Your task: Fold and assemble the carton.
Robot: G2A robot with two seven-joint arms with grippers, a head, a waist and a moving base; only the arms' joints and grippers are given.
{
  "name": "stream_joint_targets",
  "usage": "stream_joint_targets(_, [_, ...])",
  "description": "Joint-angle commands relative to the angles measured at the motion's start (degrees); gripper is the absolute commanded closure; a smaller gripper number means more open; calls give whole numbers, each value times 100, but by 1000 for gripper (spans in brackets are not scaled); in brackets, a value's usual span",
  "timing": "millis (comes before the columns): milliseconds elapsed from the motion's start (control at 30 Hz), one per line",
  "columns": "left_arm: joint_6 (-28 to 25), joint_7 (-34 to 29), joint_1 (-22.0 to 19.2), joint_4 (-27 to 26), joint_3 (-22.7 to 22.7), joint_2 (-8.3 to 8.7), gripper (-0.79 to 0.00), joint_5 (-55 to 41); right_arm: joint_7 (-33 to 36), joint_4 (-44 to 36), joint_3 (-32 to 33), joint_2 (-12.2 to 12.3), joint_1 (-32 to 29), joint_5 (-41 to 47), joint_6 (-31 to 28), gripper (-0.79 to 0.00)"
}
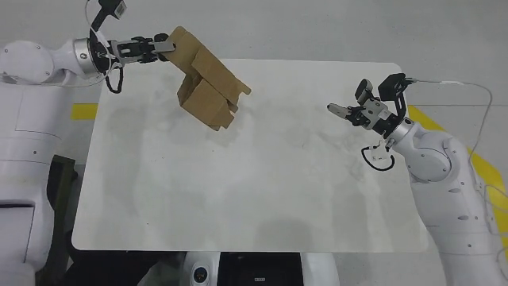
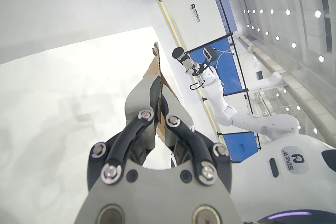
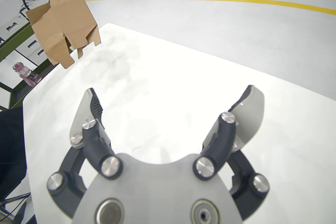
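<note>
A brown cardboard carton, partly opened with loose flaps, hangs above the table's far left corner. My left gripper is shut on the carton's upper edge; in the left wrist view the cardboard edge runs between its fingers. In the right wrist view the carton hangs in the air across the table, flaps pointing down. My right gripper stands open over the table's right side, nothing between its fingers.
The white table lies under both arms. A green-framed shelf stands at the table's left edge. Yellow floor lines run beyond the table on the right.
</note>
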Motion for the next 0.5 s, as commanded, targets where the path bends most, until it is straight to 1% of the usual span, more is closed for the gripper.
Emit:
stream_joint_targets(0, [31,-25,-36,24,193,-71,0,-120,0,0,0,0,0,-1,0,-785])
stream_joint_targets(100, [95,-35,2,33,386,-166,0,-437,0,0,0,0,0,-1,0,-785])
stream_joint_targets(200, [91,-86,120,-62,503,-215,0,-587,0,0,0,0,0,-1,0,-785])
stream_joint_targets(333, [2,-181,355,-377,626,-227,0,-471,0,0,0,0,0,-1,0,-785])
stream_joint_targets(467, [-42,-384,629,-719,637,-192,0,-422,0,0,0,0,0,-1,0,-785])
